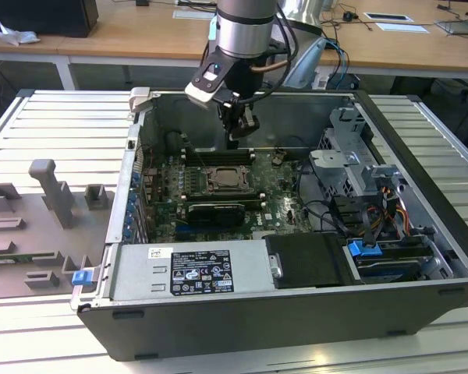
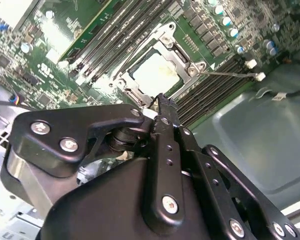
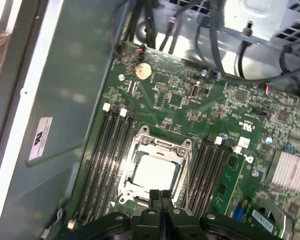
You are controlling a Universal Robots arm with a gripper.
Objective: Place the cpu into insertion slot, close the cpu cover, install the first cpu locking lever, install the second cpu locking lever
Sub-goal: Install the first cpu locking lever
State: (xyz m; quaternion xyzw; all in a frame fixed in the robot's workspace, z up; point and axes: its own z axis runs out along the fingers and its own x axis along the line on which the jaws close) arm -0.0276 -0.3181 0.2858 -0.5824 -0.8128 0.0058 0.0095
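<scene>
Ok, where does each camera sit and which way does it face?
Exterior view: off the arm, looking down into the open case; arm and gripper hang over the board.
First wrist view: on the wrist, looking down at the cpu within its cover; shut fingertips in front.
Second wrist view: on the wrist, looking along the gripper's body at that cpu.
Both wrist views share cpu, cover, gripper.

Big black-and-white label [image 1: 200, 270] on power supply [image 1: 136, 280], exterior view: rows of print and small marks, nothing legible from here. Small white sticker [image 1: 157, 253] at its corner, barcode-like, unreadable. First wrist view now: white sticker [image 3: 40, 137] on case wall [image 3: 75, 90], dark mark up top, fine lines under, can't make those out. White lettering [image 3: 248, 123] on board [image 3: 180, 100], mostly too fine. Pale strip label [image 3: 262, 218] near board edge, blurred. No text readable anywhere except the backward-R-and-U mark on board and case-wall sticker.
</scene>
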